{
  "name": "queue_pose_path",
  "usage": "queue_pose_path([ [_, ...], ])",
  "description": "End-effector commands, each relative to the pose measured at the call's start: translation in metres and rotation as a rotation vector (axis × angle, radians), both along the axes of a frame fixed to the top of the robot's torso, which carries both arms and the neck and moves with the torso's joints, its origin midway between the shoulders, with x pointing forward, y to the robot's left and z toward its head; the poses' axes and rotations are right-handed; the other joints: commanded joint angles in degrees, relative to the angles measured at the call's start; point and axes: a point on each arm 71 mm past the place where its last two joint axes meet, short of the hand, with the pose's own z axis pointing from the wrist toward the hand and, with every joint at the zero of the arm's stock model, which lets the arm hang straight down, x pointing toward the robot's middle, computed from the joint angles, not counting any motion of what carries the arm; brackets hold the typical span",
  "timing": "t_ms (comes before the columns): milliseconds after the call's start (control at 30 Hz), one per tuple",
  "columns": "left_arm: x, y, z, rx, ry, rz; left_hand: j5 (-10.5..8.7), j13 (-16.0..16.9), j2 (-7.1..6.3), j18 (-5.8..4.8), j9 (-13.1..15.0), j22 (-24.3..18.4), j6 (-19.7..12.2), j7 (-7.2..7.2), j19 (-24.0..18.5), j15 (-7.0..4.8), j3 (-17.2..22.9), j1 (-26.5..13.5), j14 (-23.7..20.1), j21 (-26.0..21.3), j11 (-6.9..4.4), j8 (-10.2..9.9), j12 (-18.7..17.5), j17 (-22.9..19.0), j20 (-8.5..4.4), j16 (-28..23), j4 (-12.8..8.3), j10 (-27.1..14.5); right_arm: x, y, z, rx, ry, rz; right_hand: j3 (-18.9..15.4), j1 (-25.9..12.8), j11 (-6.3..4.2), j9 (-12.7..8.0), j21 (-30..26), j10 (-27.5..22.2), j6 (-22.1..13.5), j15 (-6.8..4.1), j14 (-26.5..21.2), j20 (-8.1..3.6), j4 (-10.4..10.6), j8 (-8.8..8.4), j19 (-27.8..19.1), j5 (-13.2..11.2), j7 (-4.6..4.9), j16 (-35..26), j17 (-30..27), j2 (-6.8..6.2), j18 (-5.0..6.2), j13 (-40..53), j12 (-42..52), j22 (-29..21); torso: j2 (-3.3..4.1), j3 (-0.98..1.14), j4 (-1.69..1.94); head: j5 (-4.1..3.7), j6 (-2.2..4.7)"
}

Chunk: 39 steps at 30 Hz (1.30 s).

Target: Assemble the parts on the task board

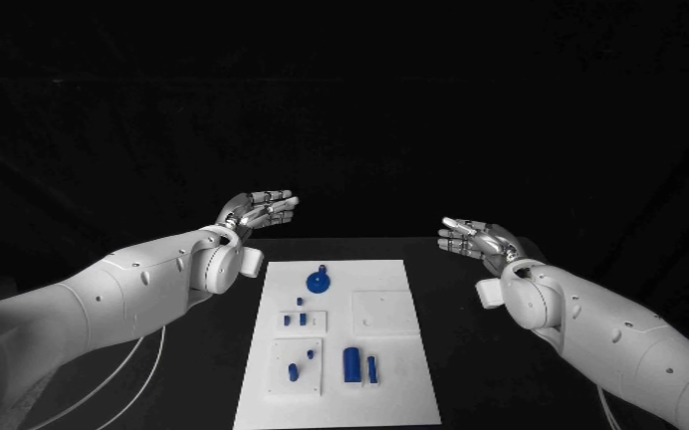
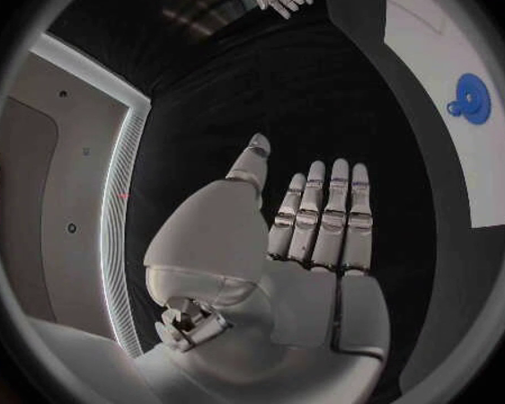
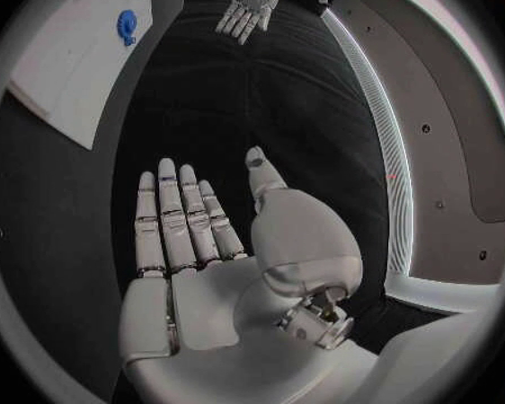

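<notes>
both hands hang in the air above the far end of the table, palms facing each other. our left hand (image 1: 259, 209) holds nothing, its fingers (image 2: 320, 211) straight and side by side with the thumb set apart. our right hand (image 1: 474, 238) is likewise bare, its fingers (image 3: 180, 215) stretched out and the thumb apart. neither hand touches the board (image 1: 416, 390), which lies between and nearer than the two hands, in the middle of the black table (image 1: 474, 390). on the board we see a round blue part (image 1: 318, 277) near the far edge, and in both wrist views it shows as a blue disc on the white plate. nearer lie smaller blue parts (image 1: 298, 320), a tall blue peg (image 1: 351, 365) and a thin blue bar (image 1: 373, 369) just beside it. we cannot tell whether these stand in slots or lie loose.
</notes>
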Motion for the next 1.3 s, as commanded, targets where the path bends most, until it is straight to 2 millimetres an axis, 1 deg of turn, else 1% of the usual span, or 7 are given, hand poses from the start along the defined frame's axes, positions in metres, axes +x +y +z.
queue_pose_path([
  [33,-0.003,-0.005,-0.001,-0.005,-0.003,0.003,-5.12,-2.2,-1.65,-3.44,-2.2,-2.8,-35.4,-4.22,-35.3,-5.4,2.2,-21.7,-44.1,-3.3,-4.73,-2.3,-2.2,-2.3,-6.01,-2.3,2.2,-49.7,0.0,0.003,0.004,0.004,-0.013,-0.005,0.8,-18.9,-5.27,-2.3,-3.0,-49.9,-37.2,-5.01,-55.5,-6.92,7.8,-2.33,-37.4,-5.7,-5.1,-2.3,-2.3,-5.0,-6.13,-2.2,-2.3,-2.5,-0.63,0.05,0.56,-0.48,-0.38],
  [67,-0.004,-0.006,-0.002,-0.008,-0.004,0.005,-5.12,-2.2,-1.65,-3.44,-2.2,-2.8,-35.4,-4.22,-35.3,-5.4,2.2,-23.6,-44.1,-3.3,-4.73,-2.3,-2.2,-2.3,-6.01,-2.3,2.2,-49.7,-0.001,0.005,0.006,0.006,-0.018,-0.007,0.8,-59.5,-5.27,-2.3,-3.0,-49.9,-37.2,-5.01,-55.5,-6.92,7.8,-2.33,-37.4,-5.7,-5.1,-2.3,-2.3,-5.0,-6.13,-2.2,-2.3,-2.5,-0.94,0.1,0.81,-0.7,-0.52],
  [133,-0.01,-0.012,-0.004,-0.016,-0.005,0.011,-5.12,-2.2,-1.65,-3.44,-2.2,-2.8,-35.4,-4.22,-35.3,-5.4,2.2,-28.0,-44.1,-3.3,-4.73,-2.3,-2.2,-2.3,-6.01,-2.3,2.2,-49.7,-0.002,0.01,0.011,0.011,-0.035,-0.014,0.8,-59.5,-5.27,-2.3,-3.0,-49.9,-37.2,-5.01,-55.5,-6.92,7.8,-2.33,-37.4,-5.7,-5.1,-2.3,-2.3,-5.0,-6.13,-2.2,-2.3,-2.5,-1.95,0.28,1.65,-1.44,-0.98],
  [167,-0.012,-0.014,-0.005,-0.021,-0.006,0.015,-5.12,-2.2,-1.65,-3.44,-2.2,-2.8,-35.4,-4.22,-35.3,-5.4,2.2,-68.5,-44.1,-3.3,-4.73,-2.3,-2.2,-2.3,-6.01,-2.3,2.2,-49.7,-0.003,0.012,0.013,0.014,-0.042,-0.017,0.8,-59.5,-5.27,-2.3,-3.0,-49.9,-37.2,-5.01,-55.5,-6.92,7.8,-2.33,-37.4,-5.7,-5.1,-2.3,-2.3,-5.0,-6.13,-2.2,-2.3,-2.5,-2.37,0.35,1.99,-1.75,-1.18],
  [367,-0.035,-0.036,-0.011,-0.054,-0.012,0.044,-5.12,-2.2,-1.65,-3.44,-2.2,-2.8,-35.4,-4.22,-35.3,-5.4,2.2,-68.5,-44.1,-3.3,-4.73,-2.3,-2.2,-2.3,-6.01,-2.3,2.2,-49.7,-0.015,0.032,0.03,0.035,-0.094,-0.044,0.8,-59.5,-5.27,-2.3,-3.0,-49.9,-37.2,-5.01,-55.5,-6.92,7.8,-2.33,-37.4,-5.7,-5.1,-2.3,-2.3,-5.0,-6.13,-2.2,-2.3,-2.5,-3.72,0.59,3.11,-2.75,-1.8],
  [833,-0.104,-0.083,-0.006,-0.12,-0.024,0.121,-5.12,-2.2,-1.65,-3.44,-2.2,-2.8,-35.4,-4.22,-35.3,-5.4,2.2,-68.5,-44.1,-3.3,-4.73,-2.3,-2.2,-2.3,-6.01,-2.3,2.2,-49.7,-0.079,0.079,0.053,0.061,-0.118,-0.13,0.8,-59.5,-5.27,-2.3,-3.0,-49.9,-37.2,-5.01,-55.5,-6.92,7.8,-2.33,-37.4,-5.7,-5.1,-2.3,-2.3,-5.0,-6.13,-2.2,-2.3,-2.5,-3.75,0.59,3.14,-2.77,-1.81],
  [1300,-0.113,-0.087,-0.003,-0.125,-0.025,0.13,-5.12,-2.2,-1.65,-3.44,-2.2,-2.8,-35.4,-4.22,-35.3,-5.4,2.2,-68.5,-44.1,-3.3,-4.73,-2.3,-2.2,-2.3,-6.01,-2.3,2.2,-49.7,-0.097,0.086,0.055,0.055,-0.102,-0.15,0.8,-59.5,-5.27,-2.3,-3.0,-49.9,-37.2,-5.01,-55.5,-6.92,7.8,-2.33,-37.4,-5.7,-5.1,-2.3,-2.3,-5.0,-6.13,-2.2,-2.3,-2.5,-3.75,0.59,3.14,-2.77,-1.81],
])
